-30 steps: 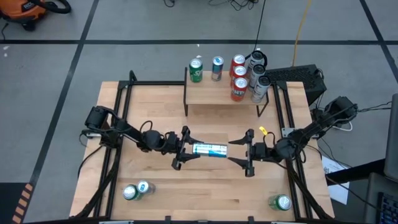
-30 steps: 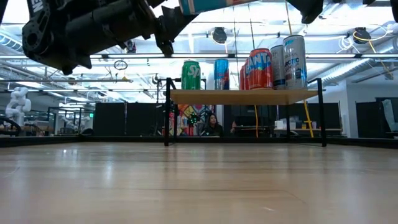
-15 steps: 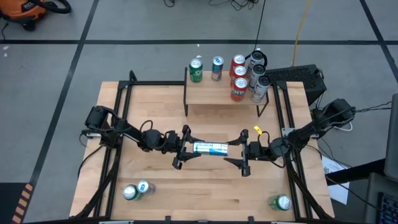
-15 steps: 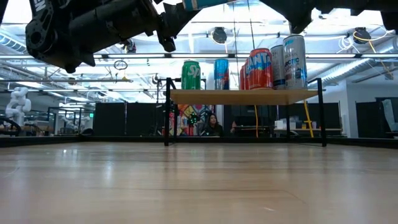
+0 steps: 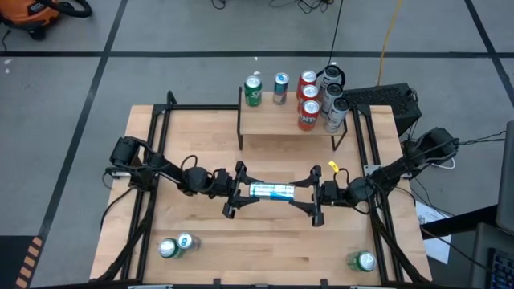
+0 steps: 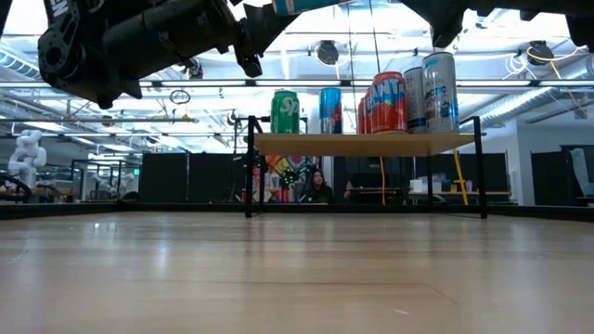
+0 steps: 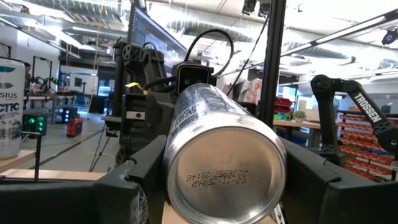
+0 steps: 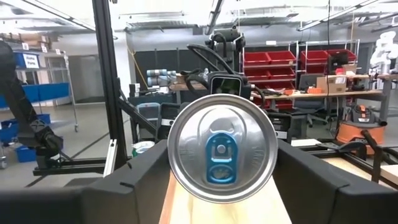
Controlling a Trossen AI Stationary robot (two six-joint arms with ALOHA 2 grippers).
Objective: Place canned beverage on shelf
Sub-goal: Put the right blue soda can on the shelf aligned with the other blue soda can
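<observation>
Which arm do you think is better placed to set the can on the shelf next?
Probably the right: the right gripper already straddles the can's tab end, while the left gripper holds its base.

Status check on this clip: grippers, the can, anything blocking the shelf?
Left gripper shut on can, held lying flat above table. Right gripper open around its top end. Shelf bare at front left, eight cans along back and right end.
</observation>
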